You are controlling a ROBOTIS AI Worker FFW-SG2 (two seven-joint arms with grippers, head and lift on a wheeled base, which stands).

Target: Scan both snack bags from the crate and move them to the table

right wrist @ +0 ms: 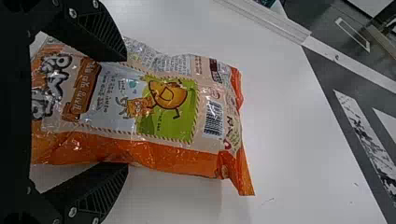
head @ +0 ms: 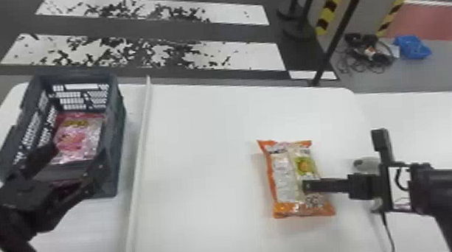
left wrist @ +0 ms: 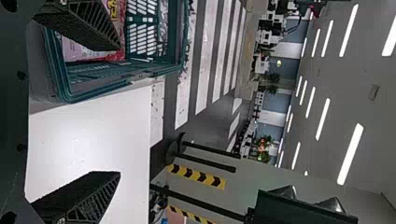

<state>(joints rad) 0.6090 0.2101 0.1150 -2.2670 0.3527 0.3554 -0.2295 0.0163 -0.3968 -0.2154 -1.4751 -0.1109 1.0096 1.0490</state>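
Crate (head: 117, 140) at the left of a white bench (head: 200, 136), the pink snack bag (head: 80, 137) lying inside it, long axis seemingly running away from the robot. The left gripper (left wrist: 119, 111), nearer arm to that bag, is at the crate's near end, fingers wide apart, empty; a reach forward and down looks due. Well right of the crate, the right gripper (right wrist: 127, 112) has fingers spread astride the orange snack bag (head: 285, 176), no firm hold evident

Dark floor (head: 231, 33), worn white stripes (head: 256, 55), bright ceiling lights (left wrist: 350, 154).
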